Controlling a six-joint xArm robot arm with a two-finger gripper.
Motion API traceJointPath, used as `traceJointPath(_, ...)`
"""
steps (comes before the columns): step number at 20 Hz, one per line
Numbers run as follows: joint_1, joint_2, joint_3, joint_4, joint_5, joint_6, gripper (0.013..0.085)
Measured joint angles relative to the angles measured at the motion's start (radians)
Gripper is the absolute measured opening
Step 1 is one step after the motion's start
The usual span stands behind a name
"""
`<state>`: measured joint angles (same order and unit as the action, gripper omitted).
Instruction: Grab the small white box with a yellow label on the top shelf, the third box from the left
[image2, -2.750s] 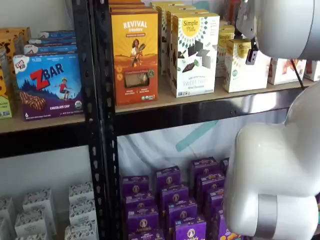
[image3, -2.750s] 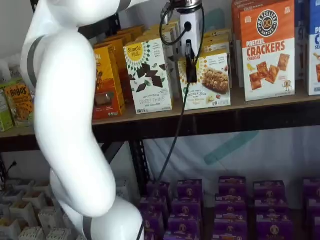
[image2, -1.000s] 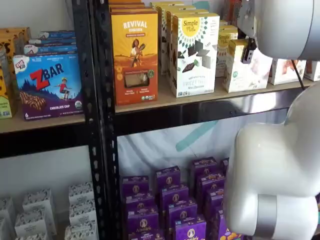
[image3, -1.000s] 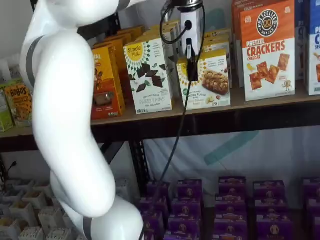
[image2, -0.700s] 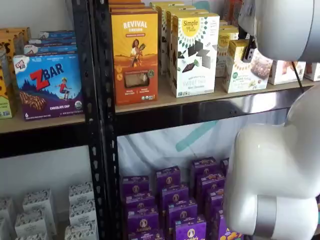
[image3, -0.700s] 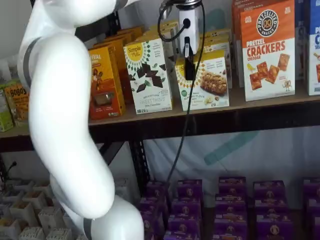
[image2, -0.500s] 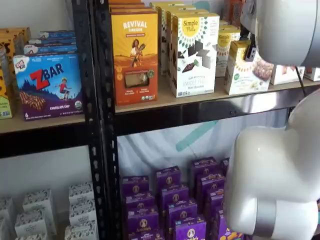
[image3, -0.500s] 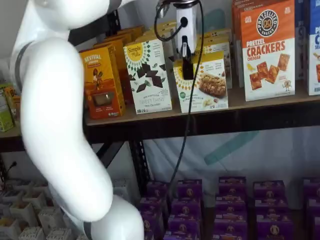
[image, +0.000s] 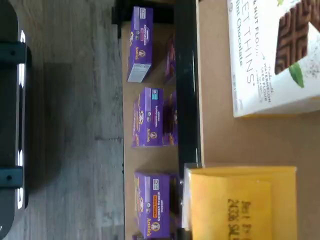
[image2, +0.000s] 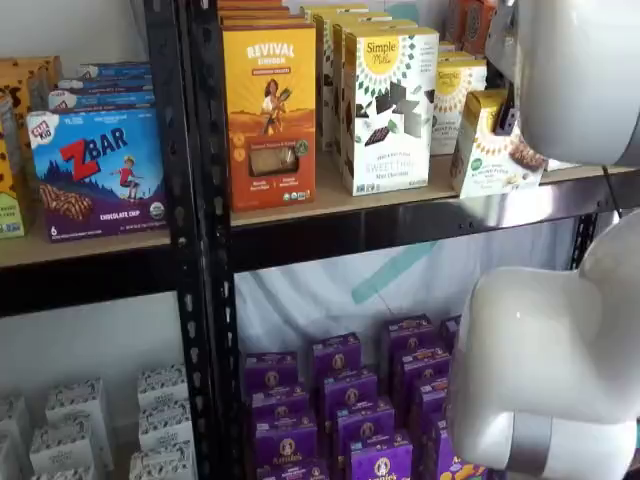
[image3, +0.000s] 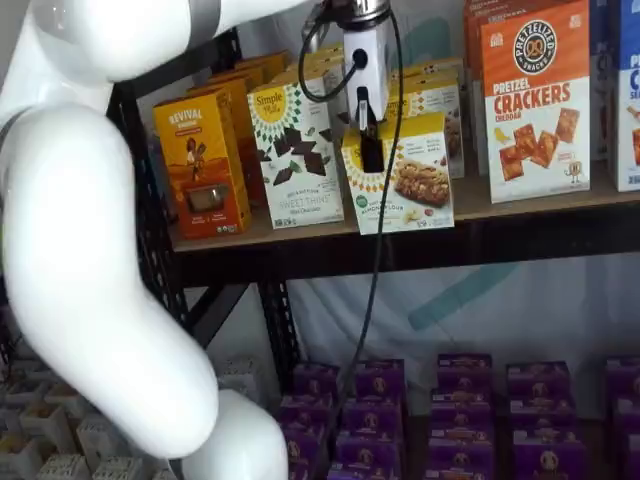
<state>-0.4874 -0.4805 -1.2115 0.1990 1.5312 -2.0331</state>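
The small white box (image3: 402, 178), with its yellow sun logo and a snack-bar picture, hangs tilted at the front edge of the top shelf (image3: 470, 238). It also shows in a shelf view (image2: 493, 148) beside the shelf's black beam (image2: 400, 222). My gripper (image3: 371, 152) comes down from above and is shut on the box's top; one black finger (image2: 507, 116) shows against the box. In the wrist view a yellow box top (image: 240, 205) with a printed date code lies close under the camera, over the wooden board (image: 225, 142) and black beam (image: 187, 85).
A taller white box with chocolate squares (image3: 297, 150) and an orange Revival box (image3: 198, 165) stand to the left, a Pretzel Crackers box (image3: 535, 100) to the right. More small white boxes (image2: 455, 88) stand behind. Purple boxes (image2: 340, 400) fill the shelf below. My white arm (image3: 100, 250) covers the left.
The small white box, held by my gripper, has come forward out of its row to the shelf's front edge and now tilts. The arm has drawn back with it.
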Motion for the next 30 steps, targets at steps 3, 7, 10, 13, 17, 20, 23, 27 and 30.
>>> traceJointPath(3, -0.004, -0.003, 0.008, 0.006, 0.004, -0.003, 0.033)
traceJointPath(7, -0.012, -0.006, 0.012, 0.016, 0.012, -0.009, 0.029)
traceJointPath(10, -0.019, -0.003, 0.007, 0.022, 0.024, -0.013, 0.029)
traceJointPath(13, -0.025, 0.002, -0.012, 0.02, 0.061, -0.015, 0.029)
traceJointPath(17, -0.027, -0.02, -0.01, 0.0, 0.092, -0.016, 0.029)
traceJointPath(20, -0.015, -0.054, 0.012, -0.043, 0.111, -0.01, 0.029)
traceJointPath(23, -0.001, -0.083, 0.031, -0.085, 0.144, -0.002, 0.029)
traceJointPath(27, 0.012, -0.11, 0.047, -0.129, 0.196, 0.005, 0.029)
traceJointPath(30, 0.02, -0.12, 0.05, -0.149, 0.242, 0.011, 0.029)
